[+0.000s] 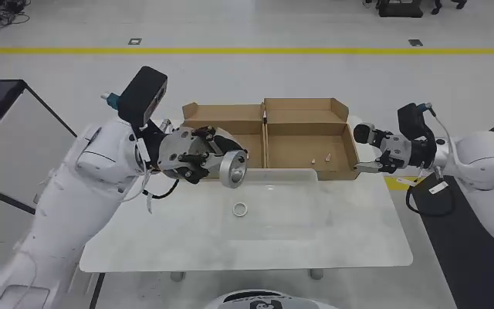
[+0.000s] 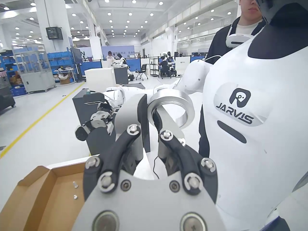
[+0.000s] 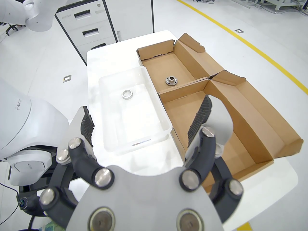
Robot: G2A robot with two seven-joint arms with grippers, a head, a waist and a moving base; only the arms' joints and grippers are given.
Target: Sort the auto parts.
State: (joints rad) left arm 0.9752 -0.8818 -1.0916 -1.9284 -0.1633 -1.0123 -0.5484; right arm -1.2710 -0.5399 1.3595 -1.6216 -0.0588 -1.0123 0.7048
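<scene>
1. Your left gripper [image 2: 150, 114] is clamped on the large metal ring [image 1: 233, 168]. One finger sits inside the bore and the other against the outer wall. The ring is held off the table [image 1: 363, 224] at about 10 o'clock, just in front of the left cardboard box [image 1: 224, 116].
2. Your right gripper [image 3: 144, 121] hangs at the table's 3 o'clock edge, beside the right cardboard box [image 1: 305, 143]. Its fingers are spread wide with nothing between them.
3. The clear plastic tray [image 3: 139, 143] lies mid-table, pressed up against the near walls of both boxes. A small metal ring [image 1: 240, 209] rests flat on its floor toward 9 o'clock.
4. A flanged hub [image 3: 171, 81] sits upright on the floor of the left cardboard box.
5. Two small screws [image 1: 312, 162] lie close together in the right cardboard box, near its front wall at roughly 5 o'clock within the box.
6. Both boxes stand side by side along the table's 12 o'clock edge, with their lids folded back.
</scene>
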